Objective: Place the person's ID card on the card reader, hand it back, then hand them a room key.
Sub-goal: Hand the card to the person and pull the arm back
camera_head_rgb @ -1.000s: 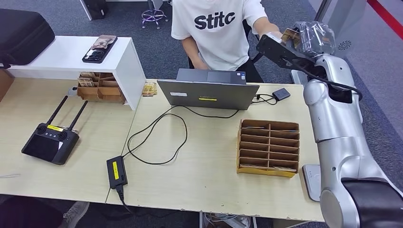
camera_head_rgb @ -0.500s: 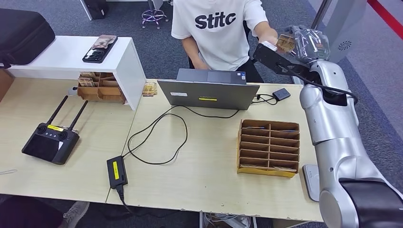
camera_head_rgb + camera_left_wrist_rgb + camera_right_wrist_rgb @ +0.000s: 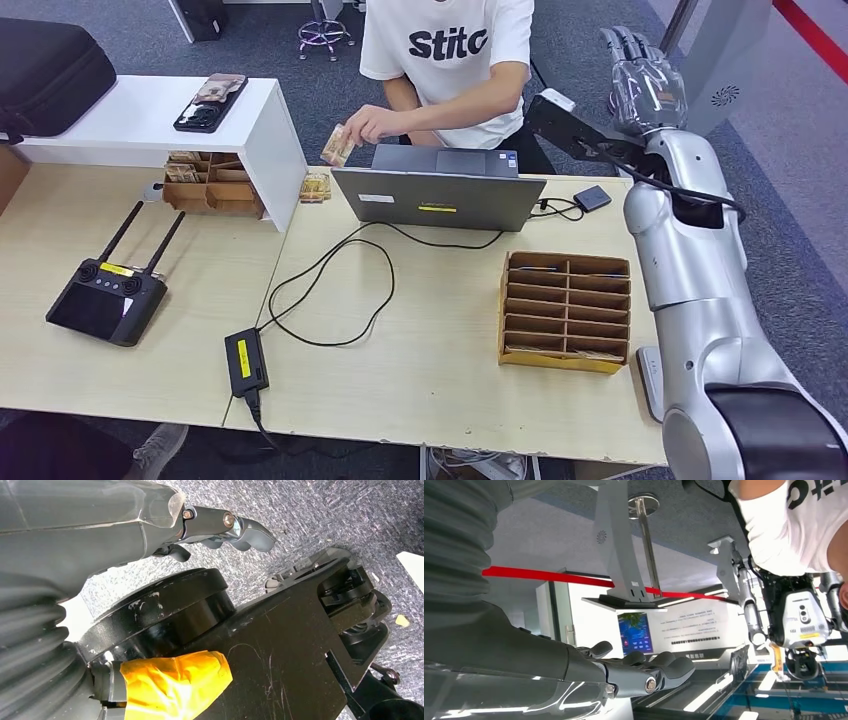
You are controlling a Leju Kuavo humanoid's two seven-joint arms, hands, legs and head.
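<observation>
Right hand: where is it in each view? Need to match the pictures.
Head view: right hand at upper right, raised beside the person, holding nothing.
Right wrist view: it runs in from the left edge along the bottom, fingers stretched out.
Left wrist view: that is the left hand instead, over grey carpet.
Shared landmark: the person's white shirt, in the head and right wrist views.

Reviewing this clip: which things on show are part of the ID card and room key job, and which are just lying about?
Part of the job:
card in the person's hand
right hand, raised and empty
card reader at the table edge
slotted card rack

Lying about:
laptop
remote controller
power adapter
phone
black case
</observation>
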